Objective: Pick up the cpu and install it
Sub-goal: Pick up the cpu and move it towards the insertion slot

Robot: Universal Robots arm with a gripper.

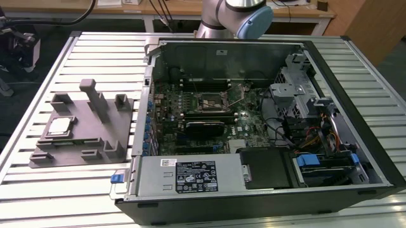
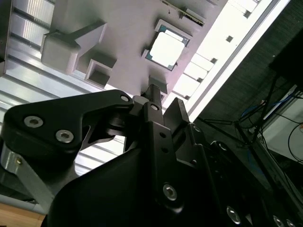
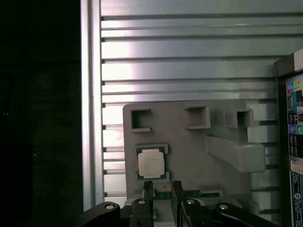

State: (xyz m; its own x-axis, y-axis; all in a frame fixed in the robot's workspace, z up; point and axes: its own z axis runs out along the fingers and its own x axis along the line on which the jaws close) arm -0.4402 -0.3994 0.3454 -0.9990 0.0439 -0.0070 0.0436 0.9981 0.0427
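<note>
end effector [image 3: 162, 185] hovering released, empty | cpu [image 3: 151, 164] lying flat in tray [image 3: 189, 142] pocket, just beyond its fingertips, untouched

A robotics lab: slatted aluminium worktop [image 1: 63, 190], open PC case [image 1: 254, 118], robot arm [image 1: 235, 14] at top centre, wooden bench [image 1: 178, 9] behind.

Cpu [image 3: 151, 164]: pale silver top, thin dark green-blue rim. Tray [image 1: 82, 137]: plain mid-grey all over, no markings. Table [image 1: 51, 190]: bright silver w/ even ribbed stripes. Case [image 1: 381, 156]: black outside, bare grey metal inside. Board [image 1: 244, 126]: dark green w/ black slots. PSU [image 1: 159, 175]: light grey, black & white label. Small tab [image 1: 116, 178]: blue. Gripper [image 3: 162, 187]: matte black w/ silver screws. Arm [image 1: 250, 21]: silver w/ pale blue cap.
</note>
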